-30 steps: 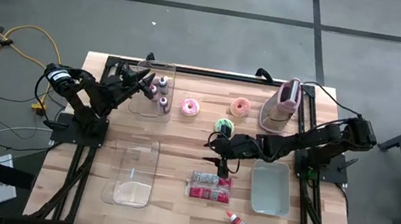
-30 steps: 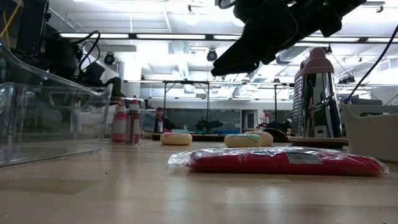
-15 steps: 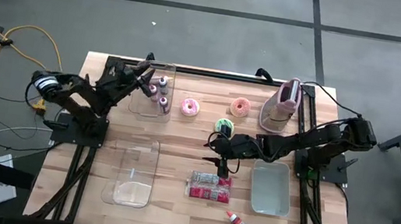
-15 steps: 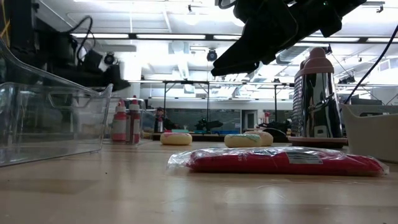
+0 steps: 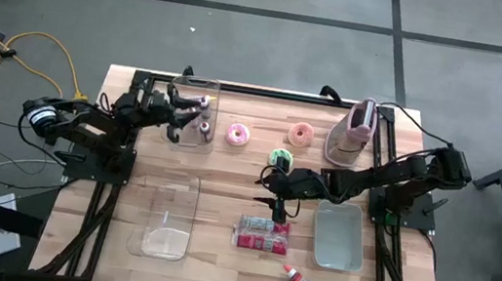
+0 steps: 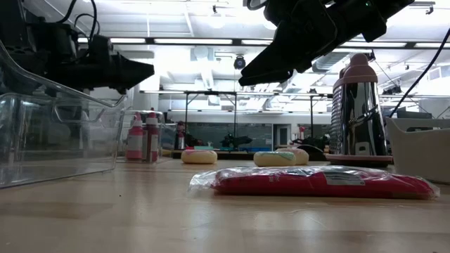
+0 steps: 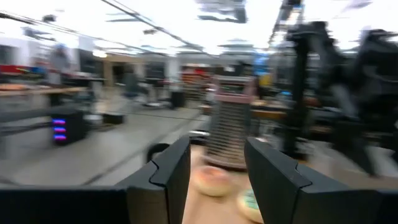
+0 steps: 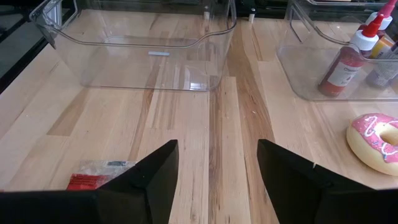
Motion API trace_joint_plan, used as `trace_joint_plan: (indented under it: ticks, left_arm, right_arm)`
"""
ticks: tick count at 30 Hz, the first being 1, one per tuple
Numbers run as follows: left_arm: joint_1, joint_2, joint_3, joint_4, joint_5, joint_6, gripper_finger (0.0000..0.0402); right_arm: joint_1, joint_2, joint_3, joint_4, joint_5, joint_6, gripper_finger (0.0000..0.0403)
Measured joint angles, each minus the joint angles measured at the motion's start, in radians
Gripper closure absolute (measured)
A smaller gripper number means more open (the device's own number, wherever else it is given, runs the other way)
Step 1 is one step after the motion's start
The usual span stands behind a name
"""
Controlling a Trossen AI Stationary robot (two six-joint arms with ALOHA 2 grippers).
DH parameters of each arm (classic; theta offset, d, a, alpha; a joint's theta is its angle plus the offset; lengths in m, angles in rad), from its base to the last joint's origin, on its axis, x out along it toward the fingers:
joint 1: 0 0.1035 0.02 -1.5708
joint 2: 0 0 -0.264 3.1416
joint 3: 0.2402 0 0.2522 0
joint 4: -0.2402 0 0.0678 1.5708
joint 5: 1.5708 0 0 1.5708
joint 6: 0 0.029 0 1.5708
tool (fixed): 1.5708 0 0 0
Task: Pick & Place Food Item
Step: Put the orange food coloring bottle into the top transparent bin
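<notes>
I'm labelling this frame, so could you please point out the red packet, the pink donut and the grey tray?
Red packet (image 5: 262, 233), high view, middle of the wrapper.
Pink donut (image 5: 236, 135), high view, on its iced ring.
Grey tray (image 5: 337, 236), high view, its bare floor.

One camera looks straight down on the whole tabletop (image 5: 228, 167). Another sits at board level, facing the room. Each wrist camera peers past its own fingers. Overhead and low views share the red packet (image 5: 263, 233).
</notes>
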Motion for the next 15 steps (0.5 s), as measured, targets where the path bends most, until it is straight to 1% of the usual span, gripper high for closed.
trace_joint_plan:
  ticks: [8,15]
  left_arm:
    - [-0.058,0.0,0.0,-0.002,0.172,-0.061,0.0254]
    - [-0.072,0.0,0.0,-0.004,0.184,-0.107,0.0254]
  right_arm:
    - [0.0,0.0,0.0,0.0,0.0,0.0,0.0196]
    - [0.0,0.0,0.0,0.0,0.0,0.0,0.0196]
